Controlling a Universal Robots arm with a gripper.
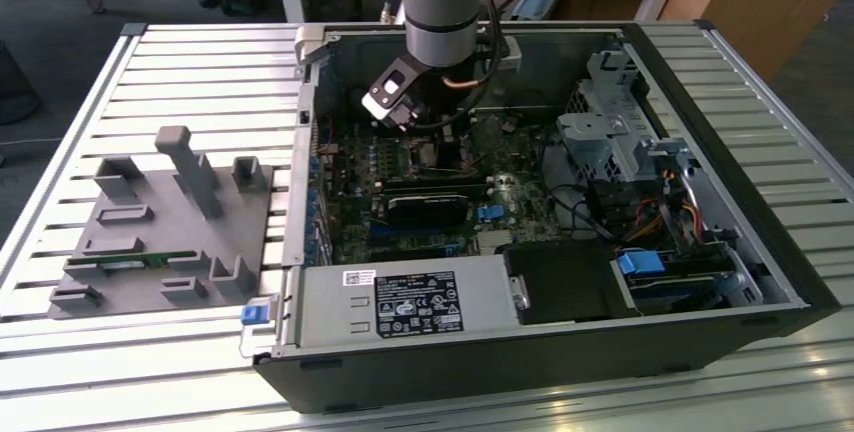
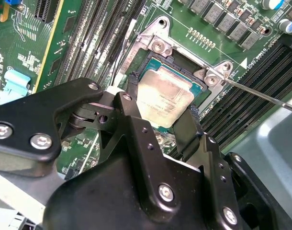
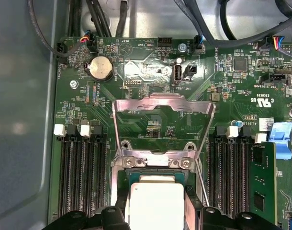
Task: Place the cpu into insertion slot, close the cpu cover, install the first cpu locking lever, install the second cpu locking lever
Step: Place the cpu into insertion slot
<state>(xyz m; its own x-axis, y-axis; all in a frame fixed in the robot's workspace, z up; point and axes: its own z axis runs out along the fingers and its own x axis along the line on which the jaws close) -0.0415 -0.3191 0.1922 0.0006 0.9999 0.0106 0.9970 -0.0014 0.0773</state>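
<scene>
Silver cpu cover (image 3: 162,102) up; end effector (image 2: 162,97) grips cpu (image 3: 155,206).

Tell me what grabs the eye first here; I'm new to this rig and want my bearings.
The grey robot arm plunging into the open computer case in the exterior view. In the second wrist view its black hand sits over the silver cpu at the insertion slot; in the first wrist view the cpu cover stands open.
</scene>
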